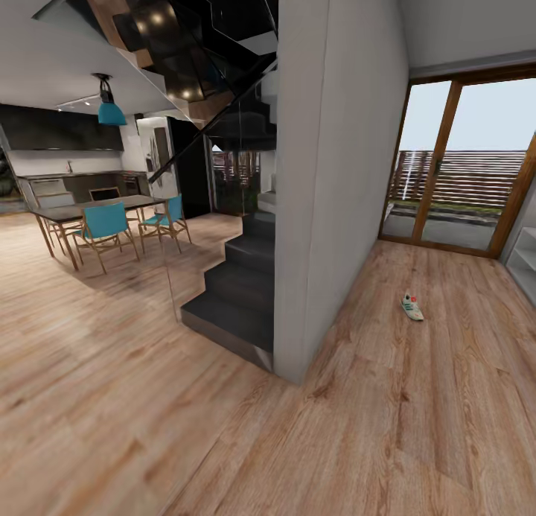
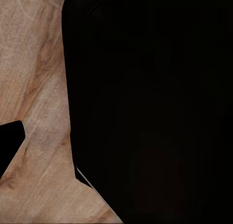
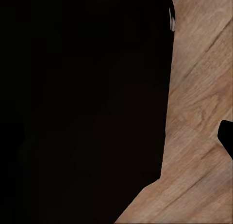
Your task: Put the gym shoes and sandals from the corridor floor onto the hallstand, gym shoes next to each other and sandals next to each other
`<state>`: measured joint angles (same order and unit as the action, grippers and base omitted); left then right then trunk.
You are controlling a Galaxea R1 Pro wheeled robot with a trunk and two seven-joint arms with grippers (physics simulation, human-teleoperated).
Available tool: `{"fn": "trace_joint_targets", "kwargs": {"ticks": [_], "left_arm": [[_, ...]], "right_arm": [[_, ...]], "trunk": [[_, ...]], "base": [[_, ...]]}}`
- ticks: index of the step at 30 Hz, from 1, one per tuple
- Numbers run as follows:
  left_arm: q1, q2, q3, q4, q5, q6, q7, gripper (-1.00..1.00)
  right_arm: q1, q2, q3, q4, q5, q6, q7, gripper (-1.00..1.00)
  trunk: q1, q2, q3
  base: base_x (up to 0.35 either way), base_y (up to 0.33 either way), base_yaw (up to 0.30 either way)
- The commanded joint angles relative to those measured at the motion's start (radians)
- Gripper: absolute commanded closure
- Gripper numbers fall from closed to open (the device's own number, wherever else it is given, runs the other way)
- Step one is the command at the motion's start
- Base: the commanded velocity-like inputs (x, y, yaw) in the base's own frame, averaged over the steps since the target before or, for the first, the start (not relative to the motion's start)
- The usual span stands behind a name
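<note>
One gym shoe (image 1: 412, 307) alone on corridor floor (image 1: 387, 427) at right, near glass doors (image 1: 454, 166), hallstand edge (image 1: 525, 266) far right, grey wall (image 1: 327, 173) and dark stairs (image 1: 238, 292) centre, dining table (image 1: 97, 207) far left, both tools' state cannot be told, wrist views dark.

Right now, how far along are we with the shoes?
Nothing looks placed yet. One gym shoe lies on the corridor floor ahead, near the glass doors. A pale unit's edge shows at right. Nothing is visibly in hand. All four shoes remain to be racked.
</note>
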<state>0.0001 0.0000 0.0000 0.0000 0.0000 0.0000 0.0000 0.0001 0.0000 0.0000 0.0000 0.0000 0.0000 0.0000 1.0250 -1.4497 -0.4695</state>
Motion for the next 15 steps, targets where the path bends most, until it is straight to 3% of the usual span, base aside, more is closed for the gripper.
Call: {"fn": "trace_joint_targets", "kwargs": {"ticks": [1,5,15], "left_arm": [[0.0,0.0,0.0,0.0,0.0,0.0,0.0,-1.0],[0.0,-0.005,0.003,0.003,-0.003,0.002,-0.012,-1.0],[0.0,-0.002,0.002,-0.001,-0.004,0.002,-0.008,-1.0]], "right_arm": [[0.0,0.0,0.0,0.0,0.0,0.0,0.0,-1.0],[-0.003,0.022,0.002,-0.02,0.006,-0.001,0.004,-1.0],[-0.007,0.02,0.002,-0.055,0.005,-0.001,0.003,-1.0]], "trunk": [[0.0,0.0,0.0],[0.0,0.0,0.0],[0.0,0.0,0.0]], "base": [[0.0,0.0,0.0],[0.0,0.0,0.0],[0.0,0.0,0.0]]}}
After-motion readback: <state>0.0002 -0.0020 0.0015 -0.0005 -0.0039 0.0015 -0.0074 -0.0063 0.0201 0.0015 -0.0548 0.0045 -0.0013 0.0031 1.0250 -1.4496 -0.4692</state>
